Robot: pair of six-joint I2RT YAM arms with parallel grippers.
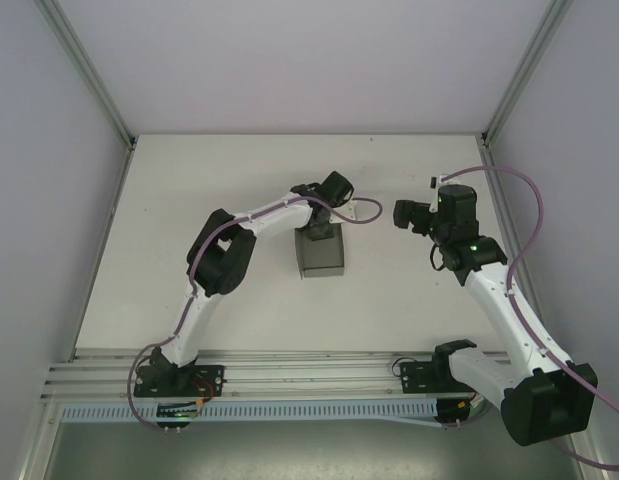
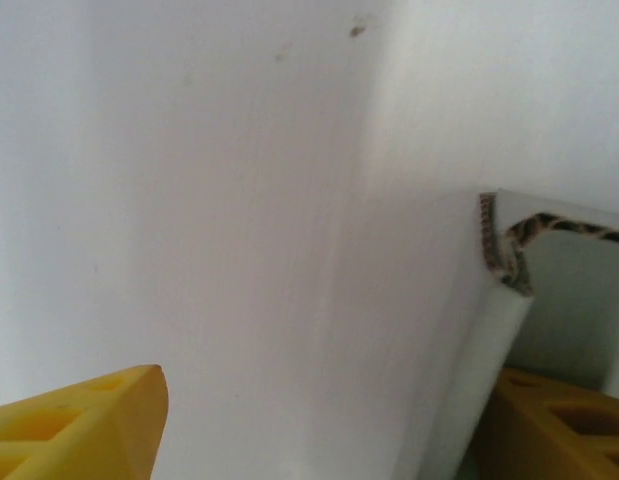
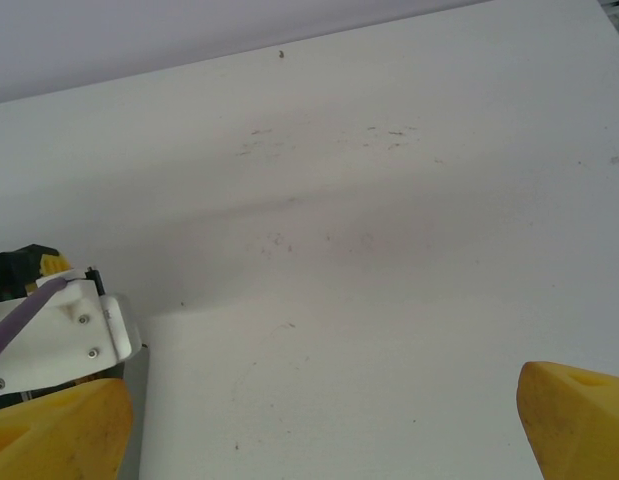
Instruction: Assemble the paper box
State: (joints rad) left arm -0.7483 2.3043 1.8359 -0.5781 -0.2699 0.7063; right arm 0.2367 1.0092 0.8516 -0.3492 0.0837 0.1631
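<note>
Grey paper box [image 1: 322,258], its cut edge seemingly brown-speckled, yellow left gripper fingers [image 2: 79,425], white table [image 1: 239,190].

You can read no text, label, brand or number in these views. The box [image 1: 322,255] shows you only plain grey faces, without any print that can be made out.
</note>
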